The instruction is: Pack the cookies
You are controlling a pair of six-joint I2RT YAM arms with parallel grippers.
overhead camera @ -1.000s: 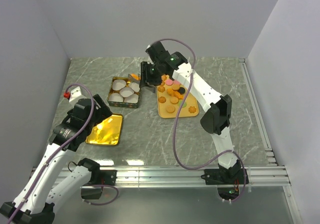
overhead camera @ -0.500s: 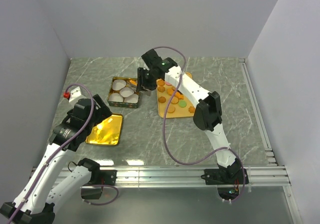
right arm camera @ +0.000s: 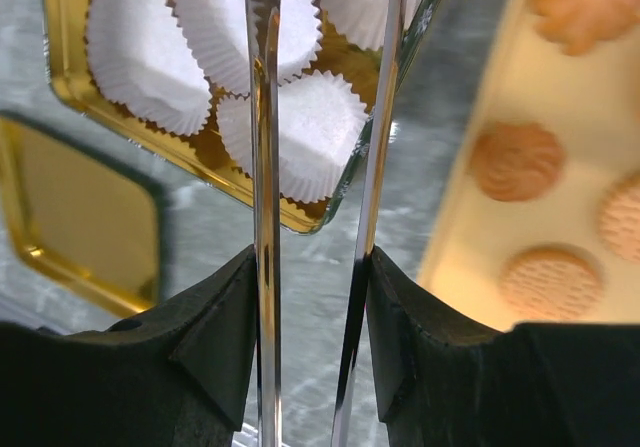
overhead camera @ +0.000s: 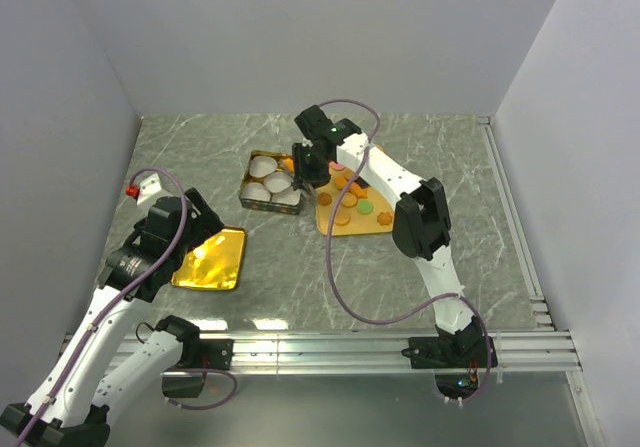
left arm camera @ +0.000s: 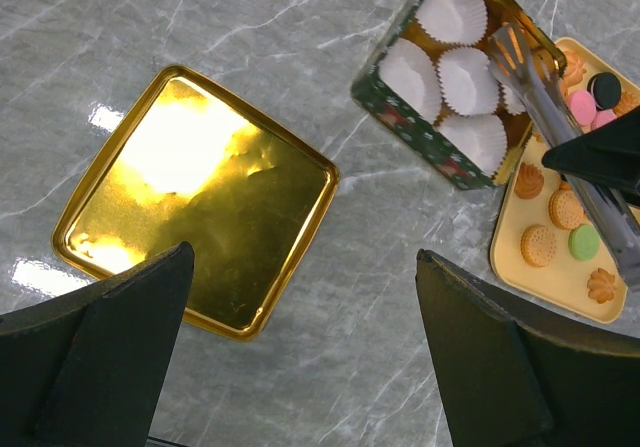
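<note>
Cookies (left arm camera: 565, 207) flat on yellow tray (left arm camera: 515, 269); tin (left arm camera: 415, 132) holds white cups (left arm camera: 440, 72); right claw (right arm camera: 312, 297) pinching tongs (right arm camera: 262, 167), left claw (left arm camera: 300, 357) spread

Bright, even overhead light; shadows soft and short. Top view sharp throughout, with two white glare patches on marble tabletop (overhead camera: 300, 267) by the front rail. Left wrist view: hard hot-spot on gold lid (left arm camera: 250, 227), upper-left half washed out; tabletop glints beside it. Right wrist view: metal tongs (right arm camera: 263, 217) streaked with mirror reflections; paper cups (right arm camera: 135, 52) near overexposed; cookies (right arm camera: 520, 162) soft, out of focus; foreground black, underexposed.
</note>
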